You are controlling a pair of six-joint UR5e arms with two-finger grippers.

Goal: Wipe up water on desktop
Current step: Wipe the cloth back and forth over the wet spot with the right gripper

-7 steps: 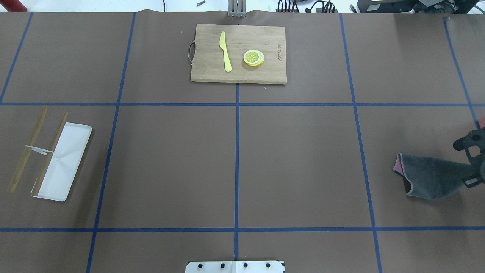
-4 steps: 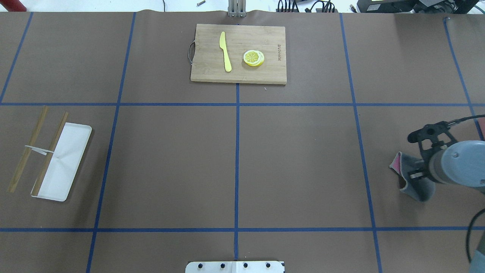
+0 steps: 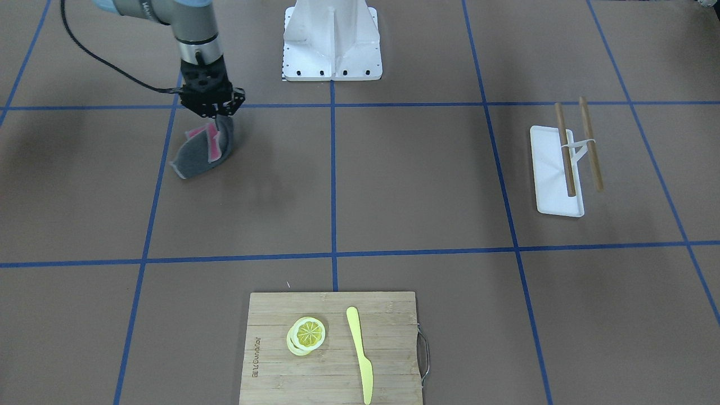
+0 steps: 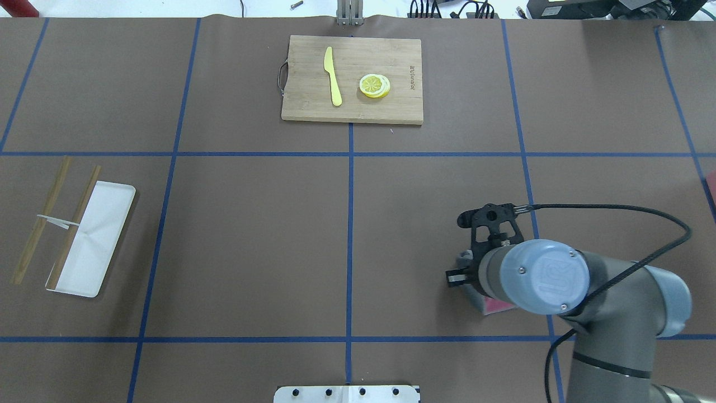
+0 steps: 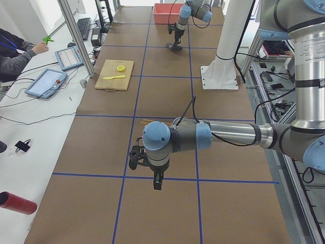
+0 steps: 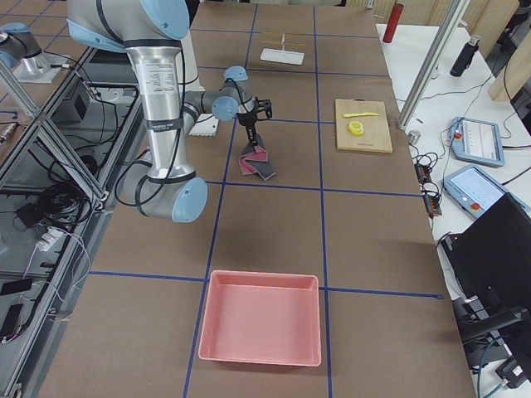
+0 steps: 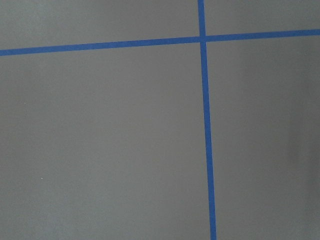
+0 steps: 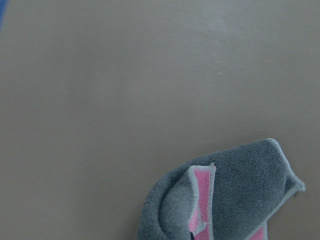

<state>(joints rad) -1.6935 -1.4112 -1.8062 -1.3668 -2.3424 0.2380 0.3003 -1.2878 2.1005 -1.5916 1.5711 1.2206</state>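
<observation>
1. Front: the right gripper (image 3: 216,114) pinches a cloth (image 3: 197,157) that hangs below it, its tail seemingly on the desktop (image 3: 427,185), right half, near the robot.
2. Overhead: the arm hides most of the cloth. No water shows, so progress is unclear.
3. Left side: the left gripper (image 5: 156,179) hovers over the desktop; its grip cannot be told.

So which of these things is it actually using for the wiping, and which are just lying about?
In use: grey-and-pink cloth, gripped in the right arm's jaws; desktop.
Lying about: cutting board, lemon slices, yellow knife, white tray, chopsticks, pink bin.
</observation>
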